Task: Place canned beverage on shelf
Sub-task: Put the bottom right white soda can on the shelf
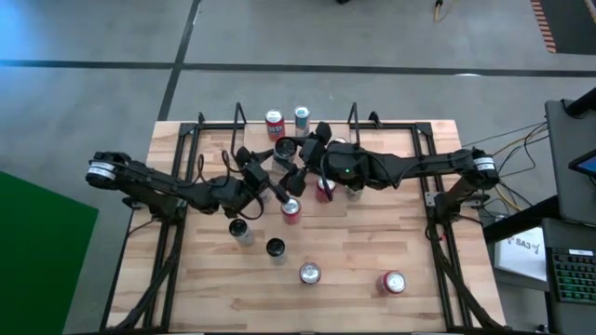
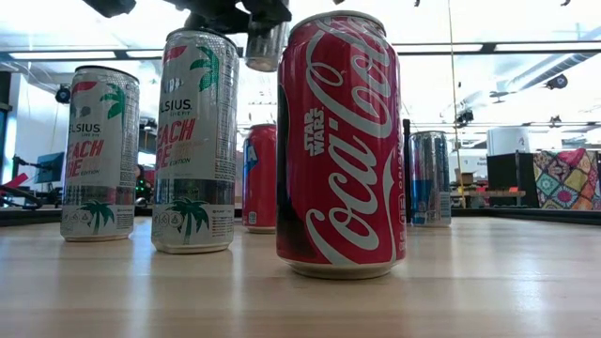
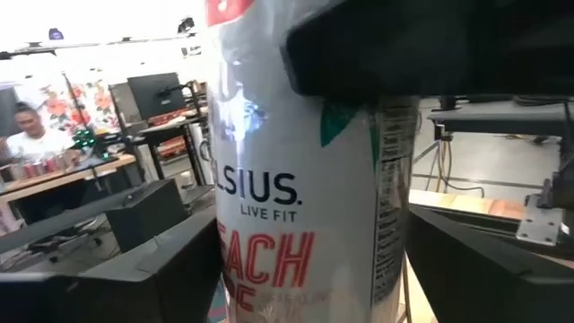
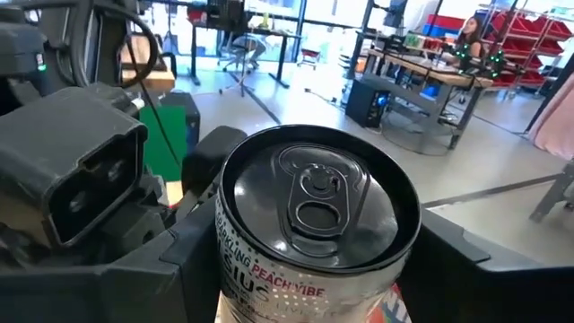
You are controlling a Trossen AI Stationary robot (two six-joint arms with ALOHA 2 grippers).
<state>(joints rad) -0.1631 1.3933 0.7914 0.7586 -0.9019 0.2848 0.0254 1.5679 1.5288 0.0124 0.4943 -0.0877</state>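
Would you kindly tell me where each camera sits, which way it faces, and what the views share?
High: above, looking straight down on the table and both arms.
Low: at table-top height, looking level past a Coca-Cola can into the room; arm parts at the top.
Left wrist: faces a Celsius can between its dark jaws.
Right wrist: looks down on a can top.
Shared: both wrist views show a Celsius can.

Two matte-black jointed arms — silver-ringed bases, a green light on the left arm.

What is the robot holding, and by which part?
A raised Celsius can: left end effector around its body, right end effector near its top. Which one grips is unclear.
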